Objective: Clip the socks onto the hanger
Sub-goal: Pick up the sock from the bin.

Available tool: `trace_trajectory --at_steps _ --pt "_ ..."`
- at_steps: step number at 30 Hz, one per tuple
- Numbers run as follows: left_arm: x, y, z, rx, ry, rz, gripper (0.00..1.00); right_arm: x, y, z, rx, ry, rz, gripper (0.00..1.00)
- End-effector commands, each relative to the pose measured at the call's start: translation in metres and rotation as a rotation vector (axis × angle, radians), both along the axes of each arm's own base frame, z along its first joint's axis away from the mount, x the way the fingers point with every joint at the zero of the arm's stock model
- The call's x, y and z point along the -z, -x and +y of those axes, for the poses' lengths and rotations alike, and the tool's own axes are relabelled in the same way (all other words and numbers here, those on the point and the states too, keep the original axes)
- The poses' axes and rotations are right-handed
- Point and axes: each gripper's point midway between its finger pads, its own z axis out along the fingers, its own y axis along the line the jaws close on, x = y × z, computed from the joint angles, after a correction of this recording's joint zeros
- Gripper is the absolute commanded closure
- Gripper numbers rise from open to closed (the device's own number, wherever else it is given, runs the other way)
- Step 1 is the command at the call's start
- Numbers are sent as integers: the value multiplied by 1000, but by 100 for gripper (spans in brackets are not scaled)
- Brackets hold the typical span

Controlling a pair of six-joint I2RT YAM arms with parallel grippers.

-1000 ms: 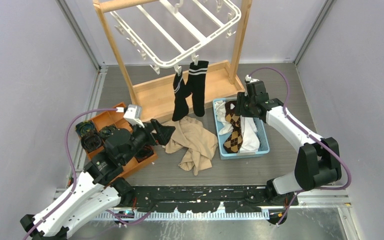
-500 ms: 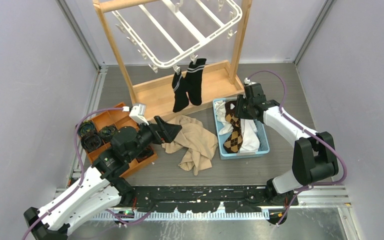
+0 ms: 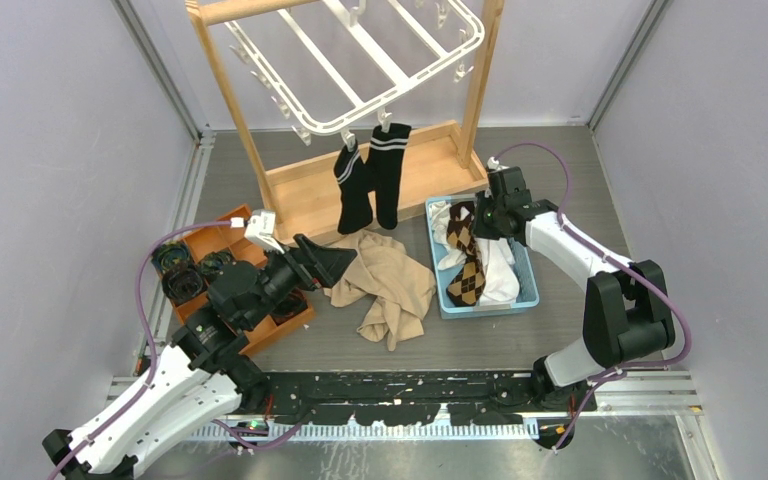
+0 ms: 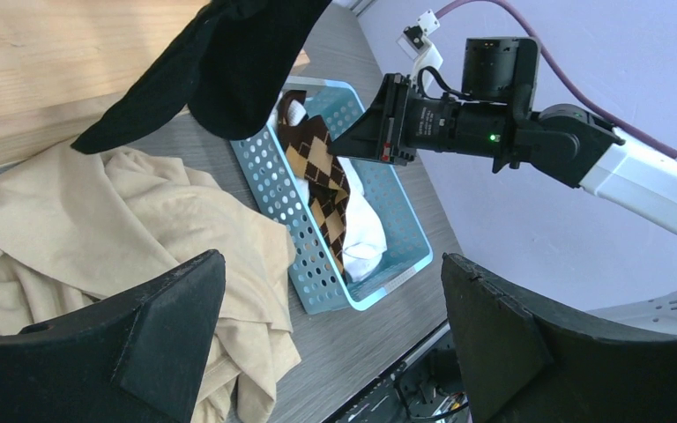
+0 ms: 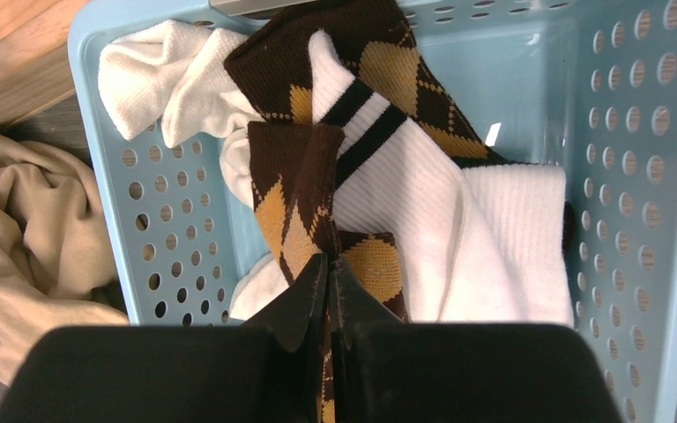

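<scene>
My right fingers (image 5: 304, 291) have closed on the brown sock (image 5: 295, 189), which trails long toward me. The hanger (image 3: 332, 126) hangs up-left. My left fingers (image 4: 150, 335) gape apart.

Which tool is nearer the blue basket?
Right. The right tool is over the basket, shut on the argyle sock; the left tool sits open beyond the beige cloth.
</scene>
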Motion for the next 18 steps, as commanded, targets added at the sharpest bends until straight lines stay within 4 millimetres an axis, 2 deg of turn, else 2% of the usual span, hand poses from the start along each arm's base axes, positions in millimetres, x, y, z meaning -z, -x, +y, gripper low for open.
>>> trace_trajectory --at_steps 1,10,18 --pt "-12 3 -3 18 33 -33 8 -20 -4 4 -19 -36 -68 94" --pt "-24 6 -8 65 43 -128 7 -80 9 2 -77 -72 -266 99" --pt "-53 21 -20 180 49 -366 8 -134 25 -1 -93 -115 -426 99"
